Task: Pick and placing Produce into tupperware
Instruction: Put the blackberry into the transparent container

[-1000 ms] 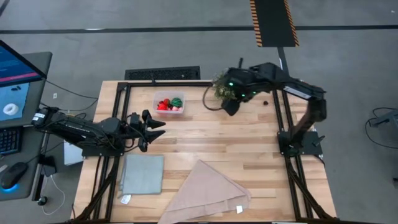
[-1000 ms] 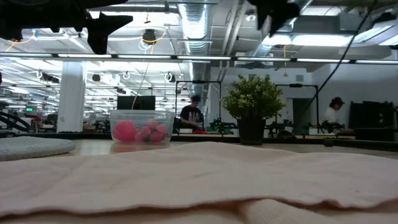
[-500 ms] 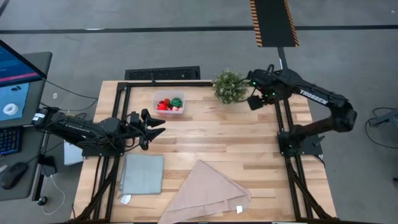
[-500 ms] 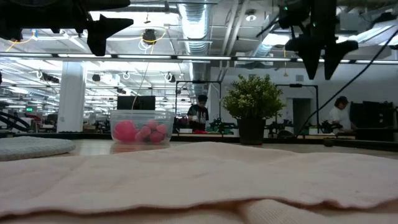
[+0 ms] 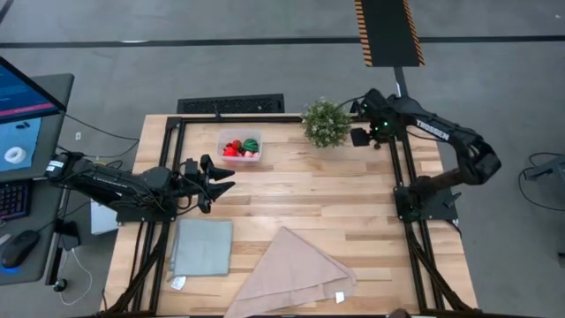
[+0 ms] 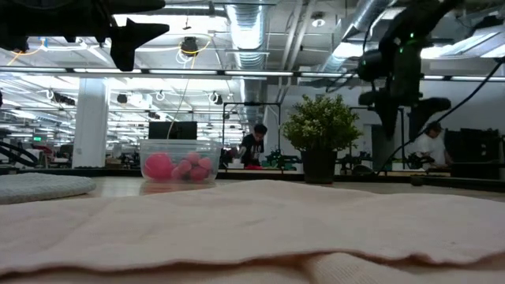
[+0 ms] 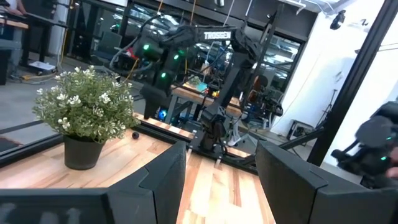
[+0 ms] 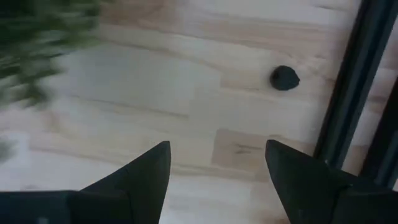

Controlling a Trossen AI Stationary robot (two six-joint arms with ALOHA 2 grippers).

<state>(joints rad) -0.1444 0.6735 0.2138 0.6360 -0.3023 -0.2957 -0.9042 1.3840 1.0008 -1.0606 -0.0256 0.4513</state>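
Right gripper [image 5: 359,137]: your right arm reaches over the far right corner of the table, its gripper just beside the potted plant [image 5: 325,123] on the side toward the table's right rail. In its own wrist view you see the two dark fingers [image 8: 138,176] standing well apart with nothing between them, only bare wood below.

Stray piece: a small dark round item [image 8: 285,78] lies alone on the planks ahead of those fingers, close to the black frame rail [image 8: 353,93]. Your left wrist camera catches the same dark dot [image 7: 135,133] near the plant's pot; what it is cannot be told.

Left gripper [image 5: 222,177]: your left arm waits at the table's left side, raised off the surface, pointing toward the middle. Its fingers [image 7: 163,180] stand partly apart and hold nothing.

Tupperware [image 5: 240,147]: the clear container sits at the far side of the table, left of the plant and well apart from both grippers.

Produce [image 5: 238,148]: red and pink pieces plus one round green piece lie inside the container; from table height you see them as a pink cluster [image 6: 180,167] behind its clear wall.

Cloths: a grey-blue square cloth [image 5: 202,247] lies flat near the left front; a beige cloth [image 5: 296,273] folded to a triangle lies at the front centre.

Background: people [image 6: 254,146] are at benches in the room beyond the table.
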